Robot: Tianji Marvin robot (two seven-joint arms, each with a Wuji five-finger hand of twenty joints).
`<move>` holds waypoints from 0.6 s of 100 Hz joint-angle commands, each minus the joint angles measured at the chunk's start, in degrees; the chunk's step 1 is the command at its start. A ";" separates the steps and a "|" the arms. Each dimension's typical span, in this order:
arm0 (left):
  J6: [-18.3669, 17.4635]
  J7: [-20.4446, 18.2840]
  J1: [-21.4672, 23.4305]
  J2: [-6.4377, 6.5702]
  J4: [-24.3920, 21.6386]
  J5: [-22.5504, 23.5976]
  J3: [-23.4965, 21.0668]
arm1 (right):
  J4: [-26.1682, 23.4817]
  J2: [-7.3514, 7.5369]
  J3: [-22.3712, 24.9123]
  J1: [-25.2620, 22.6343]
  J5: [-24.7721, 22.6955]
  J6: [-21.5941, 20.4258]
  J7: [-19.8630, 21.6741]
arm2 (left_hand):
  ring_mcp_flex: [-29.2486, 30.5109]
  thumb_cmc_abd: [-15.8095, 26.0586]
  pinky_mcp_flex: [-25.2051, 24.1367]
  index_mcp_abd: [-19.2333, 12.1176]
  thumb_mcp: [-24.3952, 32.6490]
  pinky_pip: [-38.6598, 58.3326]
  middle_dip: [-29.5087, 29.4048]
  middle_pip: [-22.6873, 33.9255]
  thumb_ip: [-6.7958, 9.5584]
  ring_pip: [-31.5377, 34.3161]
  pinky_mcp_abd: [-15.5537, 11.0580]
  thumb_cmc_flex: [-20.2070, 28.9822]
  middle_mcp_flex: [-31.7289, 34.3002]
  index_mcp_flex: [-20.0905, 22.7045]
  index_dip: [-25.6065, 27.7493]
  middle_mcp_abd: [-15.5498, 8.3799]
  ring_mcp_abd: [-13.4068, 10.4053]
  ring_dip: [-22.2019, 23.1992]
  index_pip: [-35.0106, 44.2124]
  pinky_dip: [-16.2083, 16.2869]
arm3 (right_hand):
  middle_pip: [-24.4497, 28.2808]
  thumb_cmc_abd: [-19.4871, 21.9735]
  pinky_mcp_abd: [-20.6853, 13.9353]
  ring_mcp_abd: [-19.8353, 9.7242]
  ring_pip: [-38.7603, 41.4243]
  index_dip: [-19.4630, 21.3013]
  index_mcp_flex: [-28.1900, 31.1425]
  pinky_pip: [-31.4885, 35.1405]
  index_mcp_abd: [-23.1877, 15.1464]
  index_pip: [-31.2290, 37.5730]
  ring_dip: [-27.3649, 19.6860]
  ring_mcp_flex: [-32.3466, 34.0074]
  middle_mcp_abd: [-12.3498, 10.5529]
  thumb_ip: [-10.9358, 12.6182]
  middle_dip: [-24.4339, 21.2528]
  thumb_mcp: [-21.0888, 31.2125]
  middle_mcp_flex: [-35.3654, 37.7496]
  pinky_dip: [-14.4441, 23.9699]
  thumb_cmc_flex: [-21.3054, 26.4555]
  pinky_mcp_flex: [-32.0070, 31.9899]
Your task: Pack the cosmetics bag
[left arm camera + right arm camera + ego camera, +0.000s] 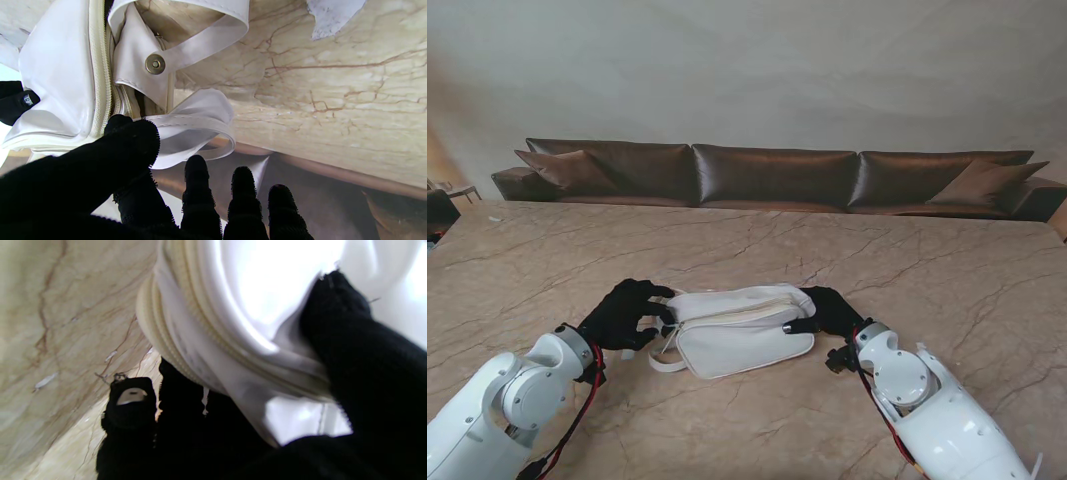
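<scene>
Stand view: the white cosmetics bag lies on the marble table between our hands, zip open. Our left hand touches its left end, our right hand the right end. Left wrist view: the thumb presses the strap. Right wrist view: the fingers pinch the bag's end.

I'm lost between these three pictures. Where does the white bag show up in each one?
Stand view: the white bag lies mid-table, between the left hand and right hand.
Left wrist view: one end of the bag with its strap, by the thumb.
Right wrist view: the other end, pinched by black fingers.
Shared landmark: the cream zipper.
</scene>
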 commanded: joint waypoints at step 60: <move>9.22 17.45 5.44 -0.75 -3.18 15.27 -1.00 | 1.39 1.24 0.27 -0.72 -0.95 0.40 -0.94 | 21.97 0.56 1.05 10.89 0.06 40.22 55.12 23.70 -0.28 34.56 5.18 0.14 25.80 4.78 2.44 -5.79 5.16 37.72 16.35 28.51 | 7.74 20.42 0.87 3.46 9.08 1.31 12.18 2.27 -17.33 9.81 2.80 5.74 -0.95 8.80 1.33 15.47 5.18 0.32 24.95 0.46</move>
